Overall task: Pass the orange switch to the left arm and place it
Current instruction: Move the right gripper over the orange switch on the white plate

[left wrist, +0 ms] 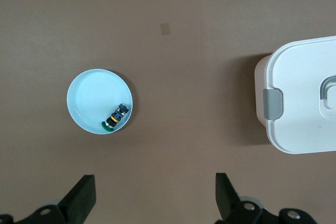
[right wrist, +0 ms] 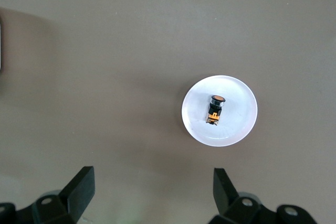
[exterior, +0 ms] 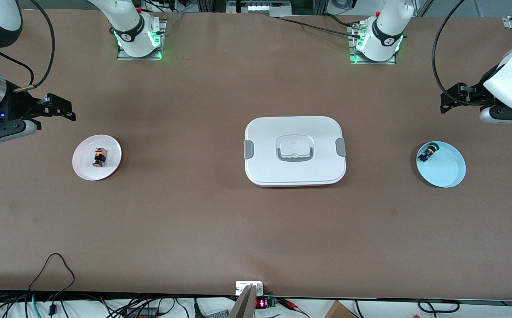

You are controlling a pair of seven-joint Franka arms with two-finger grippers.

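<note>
The orange switch (exterior: 99, 157) lies on its side on a small white plate (exterior: 83, 167) toward the right arm's end of the table. It also shows in the right wrist view (right wrist: 215, 108), on that plate (right wrist: 239, 121). My right gripper (exterior: 63, 108) is open and empty, up over bare table beside the white plate; its jaws (right wrist: 152, 177) stand wide apart. The box (exterior: 294, 150), white with grey clips, sits closed at the table's middle. My left gripper (exterior: 452, 98) is open and empty, up over bare table at the left arm's end (left wrist: 155, 182).
A light blue plate (exterior: 449, 171) toward the left arm's end holds a small black switch with blue, yellow and green parts (exterior: 428, 153); both show in the left wrist view, plate (left wrist: 89, 95) and switch (left wrist: 116, 117). The box's corner (left wrist: 299, 103) shows there too. Cables hang along the table's near edge.
</note>
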